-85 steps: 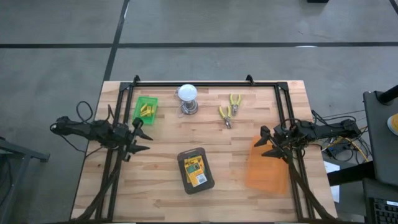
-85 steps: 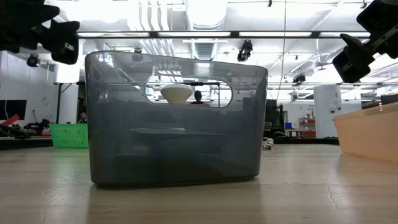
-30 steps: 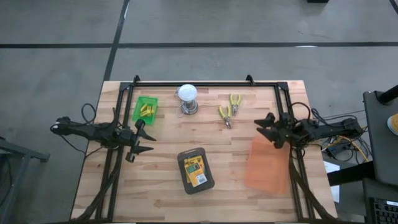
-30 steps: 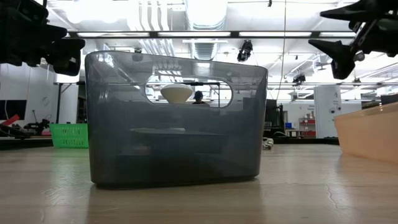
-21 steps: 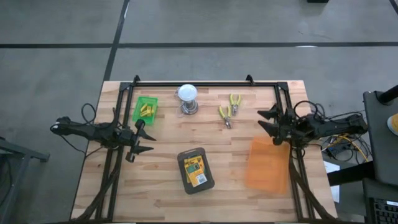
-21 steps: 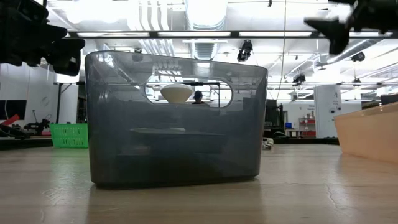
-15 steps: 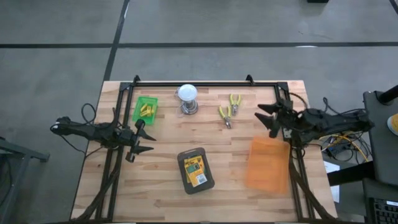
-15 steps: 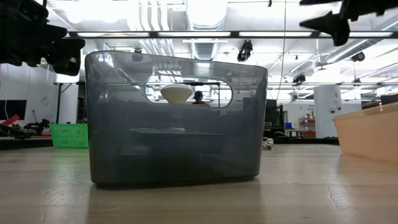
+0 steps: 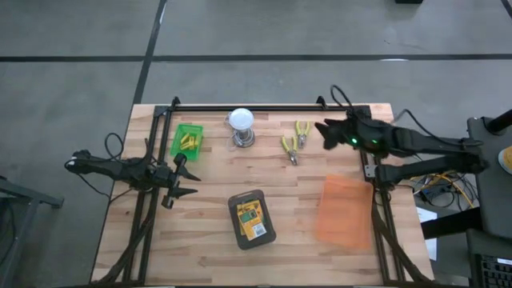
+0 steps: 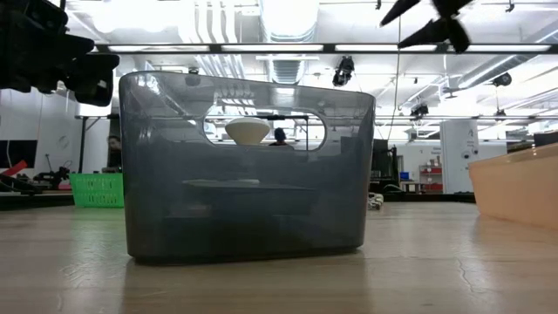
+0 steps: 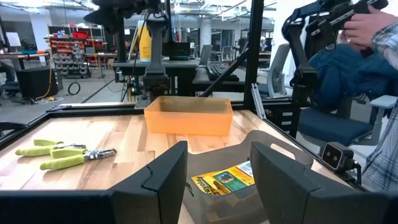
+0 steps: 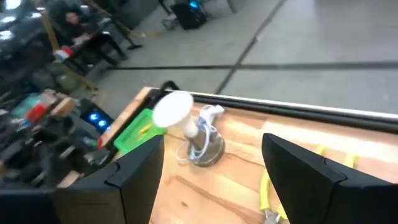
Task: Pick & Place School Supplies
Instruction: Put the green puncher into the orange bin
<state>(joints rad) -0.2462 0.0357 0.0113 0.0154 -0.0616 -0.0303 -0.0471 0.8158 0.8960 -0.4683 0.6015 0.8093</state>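
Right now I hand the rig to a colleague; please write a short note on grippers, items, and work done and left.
Left gripper: open, empty, waiting above the table's left side.
Right gripper: open, empty, high over the far right part, beside the yellow-handled pliers.
Items: green-and-yellow crayon boxes lie in the dark grey plastic bin at the near middle. Small yellow pieces sit in the green basket, far left. The orange bin on the right looks empty.
Done: crayon boxes are binned.
Left: yellow pieces and pliers appear untouched; I cannot tell their destination.
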